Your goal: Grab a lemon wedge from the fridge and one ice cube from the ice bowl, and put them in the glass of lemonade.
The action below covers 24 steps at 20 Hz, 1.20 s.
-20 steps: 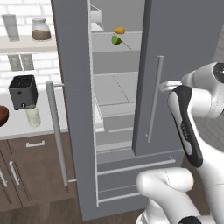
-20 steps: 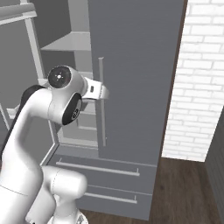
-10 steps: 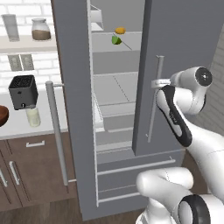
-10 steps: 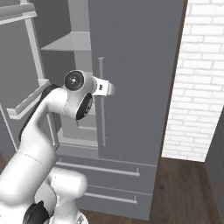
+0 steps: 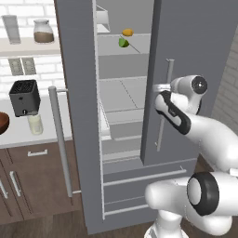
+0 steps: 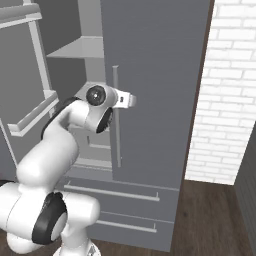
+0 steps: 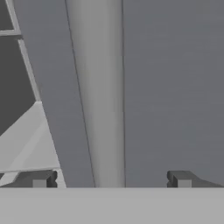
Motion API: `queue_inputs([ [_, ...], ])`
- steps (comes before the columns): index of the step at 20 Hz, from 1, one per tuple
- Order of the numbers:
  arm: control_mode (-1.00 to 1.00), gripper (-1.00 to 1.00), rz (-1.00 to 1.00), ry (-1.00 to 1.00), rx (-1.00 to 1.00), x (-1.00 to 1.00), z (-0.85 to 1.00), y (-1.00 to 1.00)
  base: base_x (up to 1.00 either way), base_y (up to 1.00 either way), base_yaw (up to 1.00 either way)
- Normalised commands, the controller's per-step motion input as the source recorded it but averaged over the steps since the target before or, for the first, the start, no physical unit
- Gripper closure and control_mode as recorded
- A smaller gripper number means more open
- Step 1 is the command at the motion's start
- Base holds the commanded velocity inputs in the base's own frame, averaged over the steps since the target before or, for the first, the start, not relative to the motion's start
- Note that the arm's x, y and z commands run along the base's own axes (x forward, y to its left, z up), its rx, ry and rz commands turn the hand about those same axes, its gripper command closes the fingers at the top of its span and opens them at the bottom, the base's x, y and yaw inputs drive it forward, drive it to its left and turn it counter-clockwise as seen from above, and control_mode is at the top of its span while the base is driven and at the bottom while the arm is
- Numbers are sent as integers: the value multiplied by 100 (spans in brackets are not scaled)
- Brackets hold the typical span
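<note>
You have the tall grey two-door fridge (image 5: 195, 42) in front of you with only the left door swung open. The two-finger gripper (image 7: 111, 179) faces the long vertical silver bar handle (image 7: 98, 96) of the right door, its jaws spread wide with one dark fingertip (image 7: 39, 180) on either side of the bar and nothing held between them; you cannot tell from the frames whether the tips touch the bar. In the left base view the gripper (image 5: 160, 87) sits at the handle's upper half (image 5: 168, 74).

The tiny yellow-orange rounded lemon wedge (image 5: 127, 32) lies on an upper fridge shelf, near that shelf's back edge, with a small green rounded fruit (image 5: 123, 42) just below it.

On the white counter (image 5: 18, 135) left of the fridge, the small clear tumbler of pale lemonade (image 5: 35, 124) stands just in front of the black toaster (image 5: 24, 96). The reddish-brown wooden ice bowl (image 5: 3, 122) sits at the counter's left end, cut off by the picture's edge.
</note>
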Motion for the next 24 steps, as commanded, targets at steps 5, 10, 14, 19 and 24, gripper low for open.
queue_inputs([
  [5,-100,-100,0,0,0,91,-16,-1,0,0,0],
  [10,-100,-100,0,1,0,92,-11,-7,0,0,0],
  [14,-100,100,0,14,0,78,1,0,0,0,0],
  [19,-100,100,0,27,0,13,37,-11,0,0,0],
  [24,-100,100,0,30,0,-34,45,-42,0,0,0],
])
